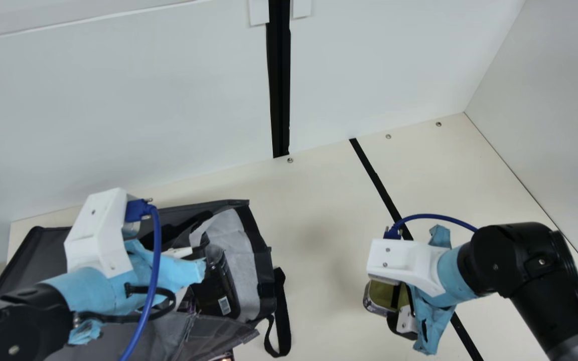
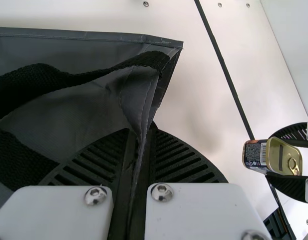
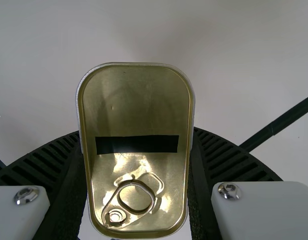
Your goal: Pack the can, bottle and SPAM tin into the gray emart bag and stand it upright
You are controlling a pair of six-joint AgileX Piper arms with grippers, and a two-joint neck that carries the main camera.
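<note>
Left arm (image 1: 13, 326) overhangs the gray bag (image 1: 33, 255), gripper (image 1: 194, 251) pinching its edge (image 2: 143, 112), right gripper (image 1: 398, 305) clamping the SPAM tin (image 1: 375, 300) near black tape (image 1: 379, 186).

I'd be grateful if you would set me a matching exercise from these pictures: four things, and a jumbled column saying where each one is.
Things
1. SPAM tin
2. Folded edge of the gray bag
3. Dark container
4. Ring pull

Places
A. Inside the bag, beside the pale lining
B. On a gold-coloured lid
C. Between the right gripper's fingers
D. Pinched by the left gripper

Right pairs: 1-C, 2-D, 3-A, 4-B.
</note>
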